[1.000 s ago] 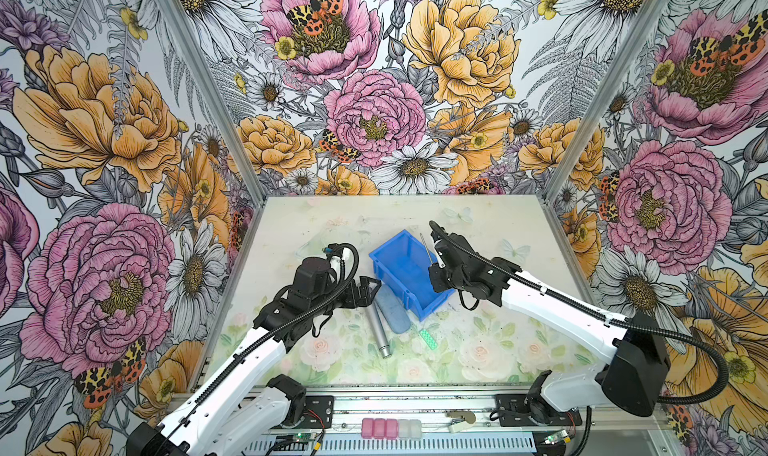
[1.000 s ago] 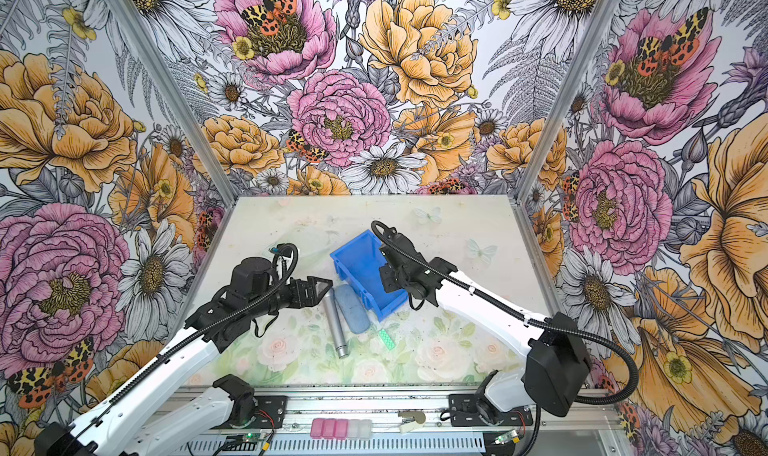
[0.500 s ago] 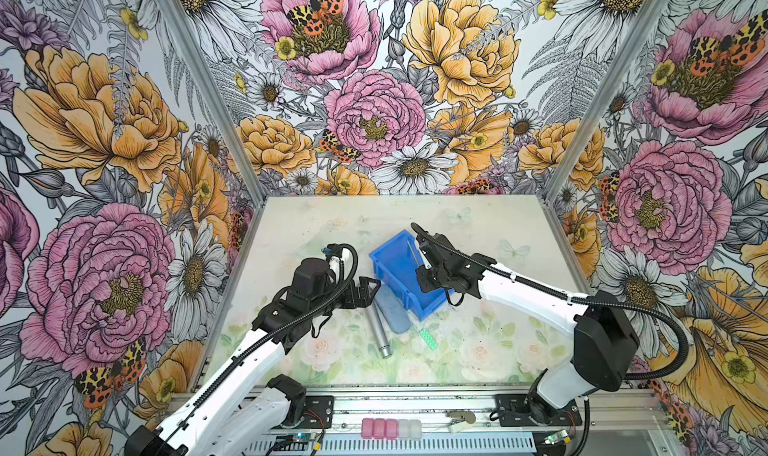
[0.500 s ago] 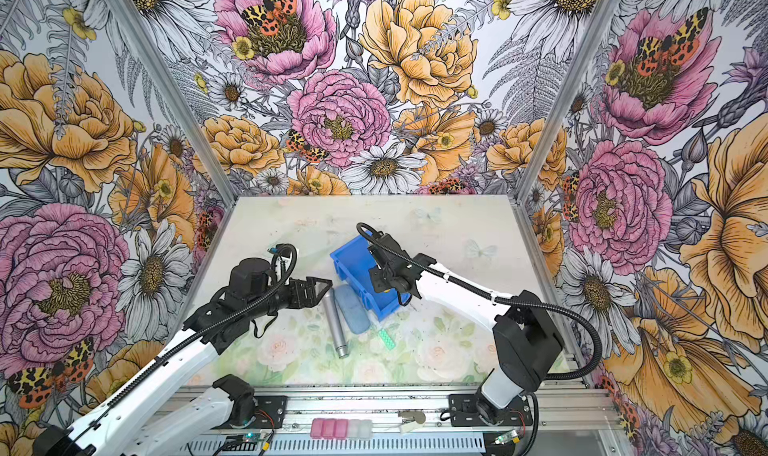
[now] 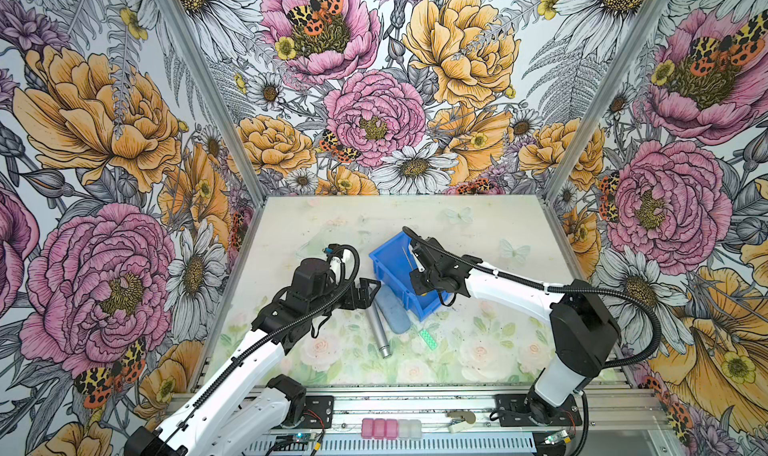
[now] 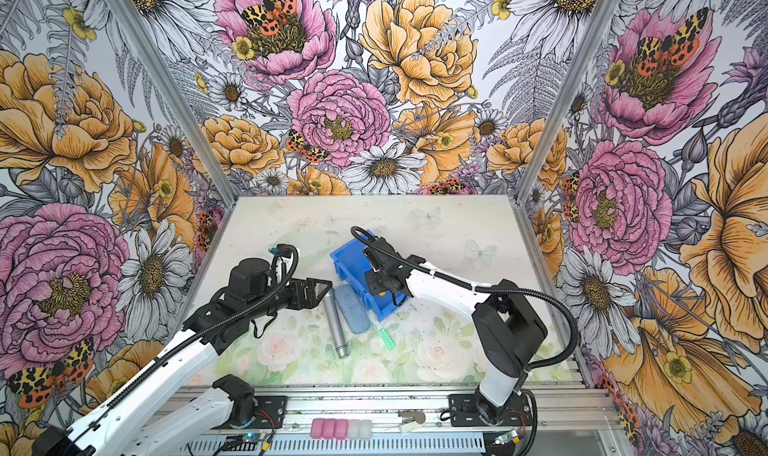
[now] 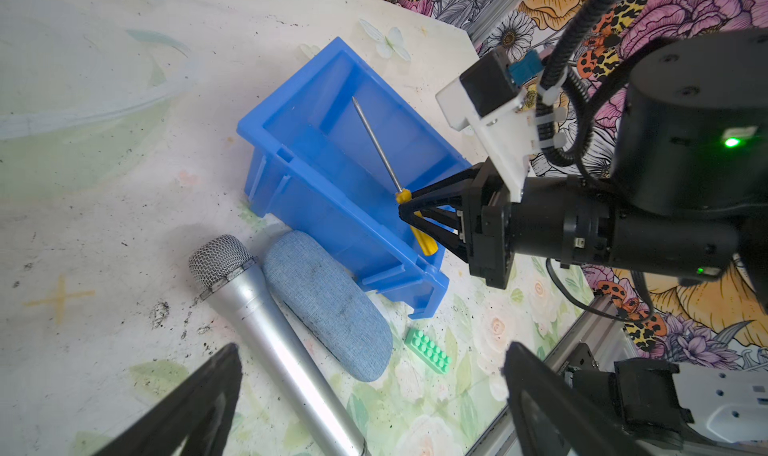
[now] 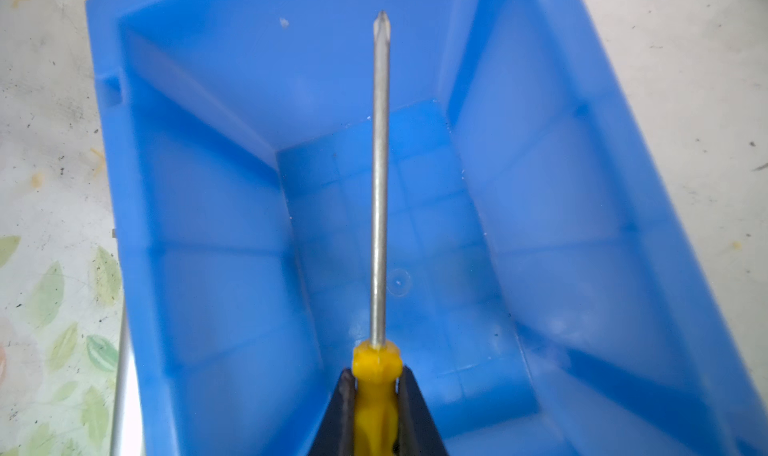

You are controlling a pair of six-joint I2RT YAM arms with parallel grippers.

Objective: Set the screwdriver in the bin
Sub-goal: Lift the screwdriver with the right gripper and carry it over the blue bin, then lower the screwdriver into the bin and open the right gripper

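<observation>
Now shifted from 3 o'clock to over bin (image 7: 324, 208), screwdriver (image 8: 380, 183) clamped in right gripper (image 8: 376, 375); left gripper (image 5: 370, 293) parked, jaws apart. Ready to drop.

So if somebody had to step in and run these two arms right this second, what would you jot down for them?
Right gripper: shut on the yellow handle of the screwdriver, holding it above the open bin, shaft over the bin's inside.
Left gripper: open, empty, beside the bin near the microphone.
Bin: nothing seen inside. The microphone, grey-blue pad and green strip lie outside it; leave them.
Done: screwdriver gripped and positioned over the bin.
Left: open the right jaws so it drops in, then pull that arm clear.
</observation>
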